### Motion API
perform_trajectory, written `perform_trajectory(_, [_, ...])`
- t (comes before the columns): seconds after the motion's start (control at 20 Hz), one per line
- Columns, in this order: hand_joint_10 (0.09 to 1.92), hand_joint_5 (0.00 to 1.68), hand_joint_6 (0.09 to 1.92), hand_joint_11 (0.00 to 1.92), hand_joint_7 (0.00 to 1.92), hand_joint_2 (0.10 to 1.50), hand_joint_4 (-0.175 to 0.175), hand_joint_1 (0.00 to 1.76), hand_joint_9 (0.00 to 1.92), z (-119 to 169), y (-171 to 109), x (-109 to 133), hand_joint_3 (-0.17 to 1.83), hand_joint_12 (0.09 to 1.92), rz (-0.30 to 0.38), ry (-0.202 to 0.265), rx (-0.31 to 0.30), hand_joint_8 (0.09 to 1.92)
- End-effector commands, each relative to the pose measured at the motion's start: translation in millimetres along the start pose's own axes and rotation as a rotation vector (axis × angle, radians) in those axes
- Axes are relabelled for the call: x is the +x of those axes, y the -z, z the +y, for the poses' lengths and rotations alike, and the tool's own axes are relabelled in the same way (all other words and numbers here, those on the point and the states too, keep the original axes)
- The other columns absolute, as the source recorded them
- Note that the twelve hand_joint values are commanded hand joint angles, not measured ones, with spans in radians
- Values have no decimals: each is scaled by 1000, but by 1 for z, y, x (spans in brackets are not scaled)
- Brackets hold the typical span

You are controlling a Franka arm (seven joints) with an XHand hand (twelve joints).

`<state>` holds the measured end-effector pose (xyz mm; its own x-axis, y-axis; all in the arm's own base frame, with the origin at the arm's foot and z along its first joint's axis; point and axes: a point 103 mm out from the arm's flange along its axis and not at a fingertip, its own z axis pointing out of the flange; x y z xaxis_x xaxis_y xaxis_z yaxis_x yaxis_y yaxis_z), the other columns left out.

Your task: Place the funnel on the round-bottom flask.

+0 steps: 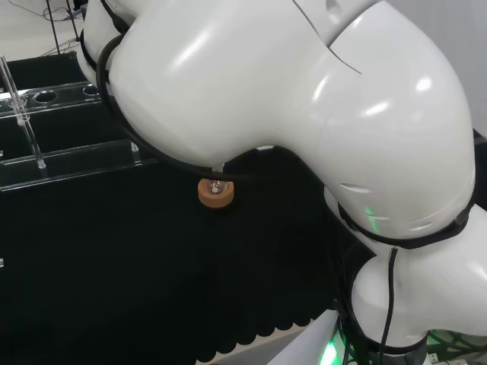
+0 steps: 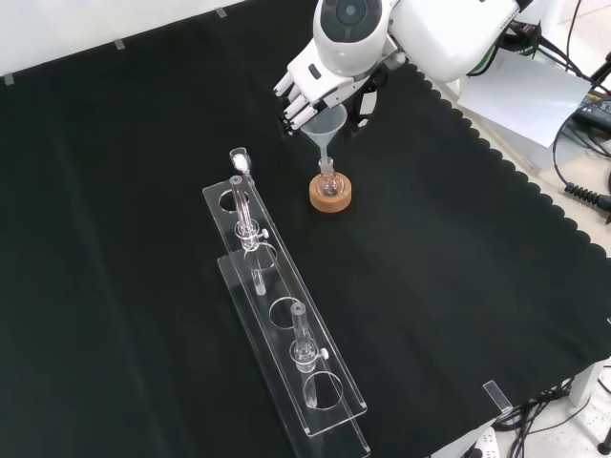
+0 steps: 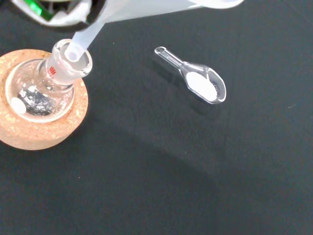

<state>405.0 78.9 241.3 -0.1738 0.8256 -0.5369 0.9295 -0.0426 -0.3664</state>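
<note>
In the front view the hand (image 2: 315, 84) sits at the upper middle of the frame, just left of and below the arm's big white link with its round grey cap (image 2: 349, 13), which comes in from the top right. Its fingers (image 2: 298, 105) are bent downward toward the lower left, curled around the rim of the funnel (image 2: 327, 124). In the head view the arm's white links (image 1: 304, 129) cover the upper and right parts of the frame.

Black cloth (image 2: 115, 239) with a scalloped edge covers the bench; cables (image 2: 582, 181) trail at the front view's right.
</note>
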Motion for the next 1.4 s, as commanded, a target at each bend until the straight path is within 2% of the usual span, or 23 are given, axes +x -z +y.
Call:
perform_trajectory(0.05, [576,674,883,658,687,692,-42,939,1016,1,-2,2,781,1200,-2,4,12,762])
perform_trajectory(1.4, [584,671,886,660,671,696,-46,935,1009,5,-9,11,784,1199,-4,18,9,771])
